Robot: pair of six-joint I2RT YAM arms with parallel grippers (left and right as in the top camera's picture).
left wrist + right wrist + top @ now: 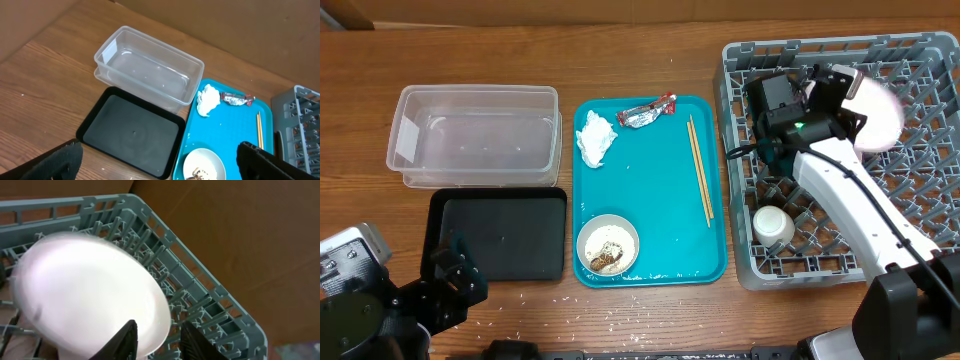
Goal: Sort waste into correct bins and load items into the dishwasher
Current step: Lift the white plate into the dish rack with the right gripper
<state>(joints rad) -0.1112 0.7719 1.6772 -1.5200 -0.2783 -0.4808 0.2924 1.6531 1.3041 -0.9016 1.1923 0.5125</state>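
Observation:
A round white plate (pixel 875 112) leans at a slant in the grey dishwasher rack (pixel 920 50), blurred in the right wrist view (pixel 90 290). My right gripper (pixel 159 335) straddles its rim with the jaws apart; one finger overlaps the plate, the other stands clear of it. A cream bowl (pixel 773 226) lies upside down in the rack's near corner. On the teal tray (pixel 650 200) lie a napkin (pixel 596 138), a foil wrapper (pixel 648 112), chopsticks (pixel 700 170) and a white bowl (pixel 608 244) with brown scraps (pixel 200 174). My left gripper (pixel 157 160) hangs wide open and empty near the black tray (pixel 500 235).
The clear tub (pixel 475 135) sits behind the black tray, left of the teal tray. Rice grains dot the wooden table along its front edge. The right arm stretches diagonally over the rack's near half.

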